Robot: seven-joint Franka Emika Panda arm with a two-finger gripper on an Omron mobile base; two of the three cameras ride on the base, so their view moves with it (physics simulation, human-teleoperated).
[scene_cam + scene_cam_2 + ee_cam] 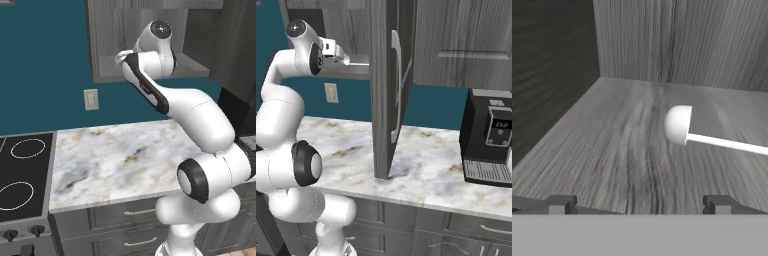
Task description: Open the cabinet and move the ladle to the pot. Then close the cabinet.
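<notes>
The cabinet (112, 35) of dark grey wood grain stands open, and its door (382, 100) with the long silver bar handle (397, 85) swings out over the counter. A white ladle (679, 124) lies on the cabinet floor, bowl to the left and thin handle (727, 144) running off to the right. My gripper (639, 204) reaches into the cabinet, open, its fingertips (559, 204) wide apart and a short way before the ladle, touching nothing. From the right base camera my hand (338, 52) enters the cabinet beside the door. The pot is out of view.
A black stove top (22, 170) with burner rings adjoins the marble counter (115, 155) on the left. A black coffee machine (490, 140) stands at the counter's right under a closed cabinet door (466, 40). A wall outlet (91, 99) is on the teal wall. Drawer fronts (135, 212) run below.
</notes>
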